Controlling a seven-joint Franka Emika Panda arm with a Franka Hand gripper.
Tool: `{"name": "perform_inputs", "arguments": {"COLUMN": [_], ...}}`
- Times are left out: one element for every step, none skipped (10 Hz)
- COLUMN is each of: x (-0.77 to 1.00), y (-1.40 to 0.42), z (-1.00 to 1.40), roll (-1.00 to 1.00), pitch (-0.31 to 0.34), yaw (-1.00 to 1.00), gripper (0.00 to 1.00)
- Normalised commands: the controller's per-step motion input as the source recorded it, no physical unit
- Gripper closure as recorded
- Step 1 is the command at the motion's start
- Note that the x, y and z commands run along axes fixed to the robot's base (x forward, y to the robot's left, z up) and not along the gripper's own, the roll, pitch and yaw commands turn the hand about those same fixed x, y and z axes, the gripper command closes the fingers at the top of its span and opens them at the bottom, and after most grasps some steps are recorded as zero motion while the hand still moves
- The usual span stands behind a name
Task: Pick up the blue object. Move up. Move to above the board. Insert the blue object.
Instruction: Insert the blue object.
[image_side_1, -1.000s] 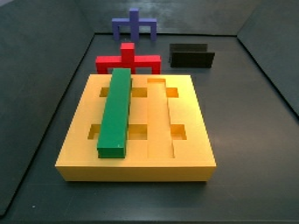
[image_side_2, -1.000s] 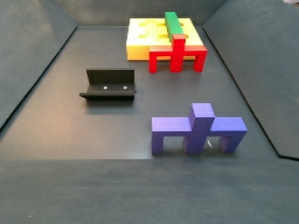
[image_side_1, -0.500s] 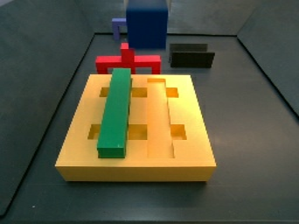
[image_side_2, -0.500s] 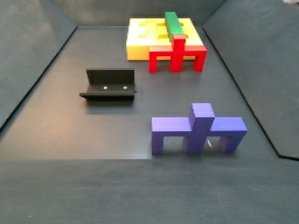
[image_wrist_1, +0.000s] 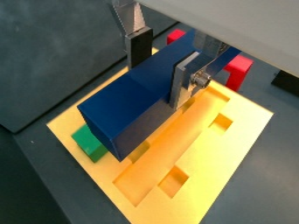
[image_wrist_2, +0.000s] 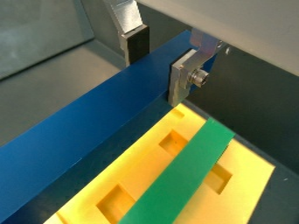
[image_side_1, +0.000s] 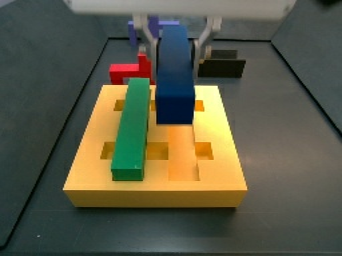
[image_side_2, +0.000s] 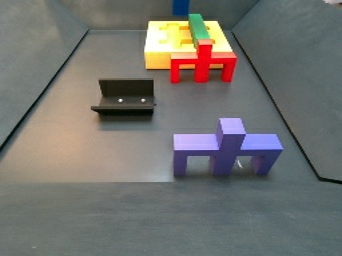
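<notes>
My gripper (image_side_1: 175, 40) is shut on the blue object (image_side_1: 174, 70), a long navy bar, and holds it over the far half of the yellow board (image_side_1: 154, 170). The bar runs along the board's grooves, next to the green bar (image_side_1: 131, 125) that lies in the board. In both wrist views the silver fingers (image_wrist_1: 184, 79) (image_wrist_2: 184, 77) clamp the bar's sides (image_wrist_1: 135, 105) (image_wrist_2: 82, 131), with the board (image_wrist_1: 198, 140) (image_wrist_2: 128, 166) below. The bar does not touch the board. In a side view the board (image_side_2: 167, 45) and the bar's end show, but the gripper does not.
A red pronged piece (image_side_1: 130, 72) (image_side_2: 203, 62) stands just beyond the board. The fixture (image_side_1: 223, 66) (image_side_2: 124, 97) sits on the floor further off. An indigo-purple pronged piece (image_side_2: 227, 150) stands on the floor. Grey walls enclose the floor.
The gripper with the blue bar has come into a side view from above and behind and has moved down and forward over the board. Nothing else has moved.
</notes>
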Motion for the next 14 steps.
{"name": "perform_inputs", "arguments": {"x": [0.03, 0.03, 0.01, 0.02, 0.07, 0.07, 0.09, 0.14, 0.17, 0.18, 0.13, 0.09, 0.09, 0.05], "y": [-0.17, -0.13, -0.13, -0.15, -0.16, -0.17, -0.18, -0.14, -0.07, -0.03, 0.0, 0.01, 0.0, 0.0], "z": [-0.73, -0.69, -0.67, -0.65, -0.59, -0.51, -0.39, -0.25, -0.2, -0.15, -0.21, -0.16, -0.07, -0.11], "roll": [0.14, 0.17, 0.17, 0.21, 0.21, 0.21, 0.19, 0.15, 0.08, 0.1, 0.13, 0.14, 0.14, 0.16], "pitch": [-0.103, -0.02, -0.031, -0.029, -0.016, -0.007, 0.0, 0.0, 0.0, 0.017, 0.03, 0.059, 0.059, 0.067], "yaw": [0.01, 0.0, 0.0, 0.0, 0.0, 0.01, 0.01, 0.0, 0.0, 0.0, 0.0, 0.0, 0.01, 0.0], "gripper": [1.0, 1.0, 1.0, 1.0, 1.0, 1.0, 1.0, 1.0, 1.0, 1.0, 1.0, 1.0, 1.0, 1.0]}}
